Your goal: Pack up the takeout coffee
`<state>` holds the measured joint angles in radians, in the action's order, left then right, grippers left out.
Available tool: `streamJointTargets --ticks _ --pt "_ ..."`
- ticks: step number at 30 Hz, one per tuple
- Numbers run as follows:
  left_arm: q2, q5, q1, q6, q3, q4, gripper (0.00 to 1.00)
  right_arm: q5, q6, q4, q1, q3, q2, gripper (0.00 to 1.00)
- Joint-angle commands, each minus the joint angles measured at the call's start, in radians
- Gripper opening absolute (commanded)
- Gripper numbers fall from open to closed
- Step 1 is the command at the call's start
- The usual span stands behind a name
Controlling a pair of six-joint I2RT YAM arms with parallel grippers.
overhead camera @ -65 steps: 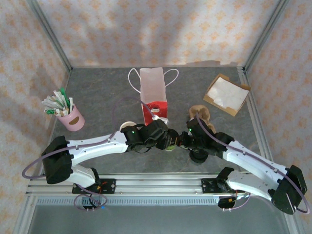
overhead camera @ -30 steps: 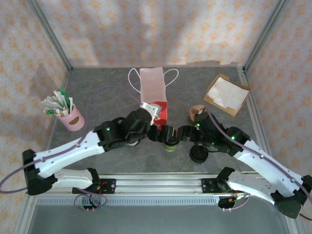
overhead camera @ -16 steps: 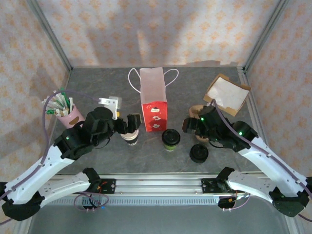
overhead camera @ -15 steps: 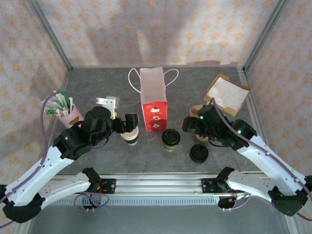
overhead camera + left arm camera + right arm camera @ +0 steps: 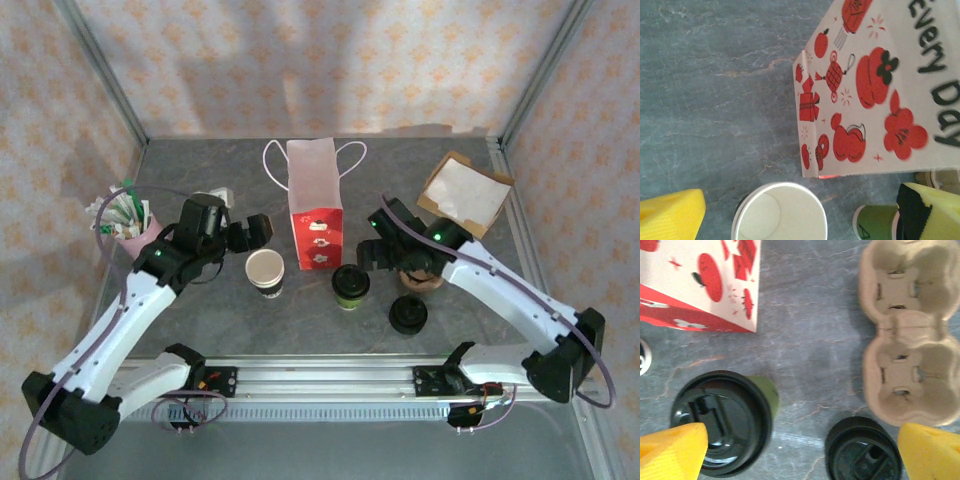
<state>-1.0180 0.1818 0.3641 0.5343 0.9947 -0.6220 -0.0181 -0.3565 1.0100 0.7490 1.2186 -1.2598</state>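
The left claw (image 5: 252,230) hangs spread open and empty at the 11 o'clock of a lidless paper cup (image 5: 265,270). A red-printed paper bag (image 5: 315,205) sits mid-desk (image 5: 200,190). The takeout coffee (image 5: 351,285), lid on, stands upright at the bag's 5 o'clock. The right claw (image 5: 372,240), likewise open and empty, hovers at the coffee's 1 o'clock. A stack of black lids (image 5: 408,315) lies at the coffee's 4 o'clock.

Left jaws, right jaws withdrawn from takeout coffee (image 5: 351,285).
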Motion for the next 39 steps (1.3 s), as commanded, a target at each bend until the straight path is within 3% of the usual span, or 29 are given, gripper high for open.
streamJointTargets --ticks 1,4,15,39 --pt "-0.056 0.058 -0.038 0.042 0.024 0.067 1.00 -0.073 0.061 0.022 0.039 0.059 -0.062 0.93" --pt "-0.115 0.084 -0.077 0.066 0.016 0.129 1.00 -0.129 0.078 0.028 0.076 0.086 -0.106 0.87" --pt "-0.322 0.159 -0.120 0.095 0.002 0.277 0.95 -0.137 0.103 0.080 0.129 0.144 -0.226 0.84" --pt "-0.354 0.172 -0.132 0.078 -0.017 0.292 0.94 -0.117 0.108 0.109 0.151 0.178 -0.332 0.78"
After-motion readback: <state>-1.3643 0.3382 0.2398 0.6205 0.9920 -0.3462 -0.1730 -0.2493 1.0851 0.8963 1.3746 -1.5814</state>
